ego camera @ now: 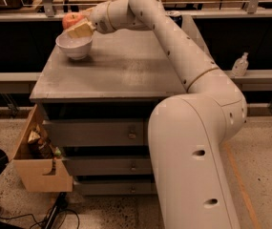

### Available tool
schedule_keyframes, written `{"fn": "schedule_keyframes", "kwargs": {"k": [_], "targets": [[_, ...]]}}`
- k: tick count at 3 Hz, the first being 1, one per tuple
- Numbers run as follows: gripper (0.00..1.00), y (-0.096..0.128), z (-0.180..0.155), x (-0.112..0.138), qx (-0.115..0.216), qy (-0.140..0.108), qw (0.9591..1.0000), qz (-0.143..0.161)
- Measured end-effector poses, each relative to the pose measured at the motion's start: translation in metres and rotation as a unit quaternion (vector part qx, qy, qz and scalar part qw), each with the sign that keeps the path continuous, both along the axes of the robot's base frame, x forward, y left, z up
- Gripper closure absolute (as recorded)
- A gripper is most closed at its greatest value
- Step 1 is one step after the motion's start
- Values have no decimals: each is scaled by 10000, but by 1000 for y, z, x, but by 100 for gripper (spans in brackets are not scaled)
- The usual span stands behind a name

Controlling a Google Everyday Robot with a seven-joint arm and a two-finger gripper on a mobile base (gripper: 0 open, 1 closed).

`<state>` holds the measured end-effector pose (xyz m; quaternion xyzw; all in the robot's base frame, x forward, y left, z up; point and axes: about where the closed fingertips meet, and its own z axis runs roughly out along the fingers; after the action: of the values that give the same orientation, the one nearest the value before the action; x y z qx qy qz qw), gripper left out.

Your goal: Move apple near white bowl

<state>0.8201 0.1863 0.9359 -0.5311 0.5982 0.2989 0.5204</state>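
Note:
The white bowl point(74, 45) stands near the far left corner of the grey cabinet top point(121, 68). The red-orange apple point(72, 20) is just above the bowl's far rim, held between the tan fingers point(81, 30) of my gripper point(77, 25). The gripper reaches in from the right, at the end of the long white arm, and sits right over the bowl's back edge. The apple hangs above the surface.
A dark soda can point(175, 16) shows partly behind the arm at the back right of the top. The cabinet has drawers below. A cardboard box point(37, 161) with items hangs at its lower left. A clear bottle point(240, 65) stands on a ledge at the right.

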Motion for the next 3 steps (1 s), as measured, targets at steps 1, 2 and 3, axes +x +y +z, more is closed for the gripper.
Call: {"fn": "schedule_keyframes", "kwargs": {"k": [1,2,3], "targets": [[100,4,-26,4,-49,108,9999,48],[83,8,-30,4,-53,127,9999,74],[61,11,-31,3,-55,140,9998,95]]}}
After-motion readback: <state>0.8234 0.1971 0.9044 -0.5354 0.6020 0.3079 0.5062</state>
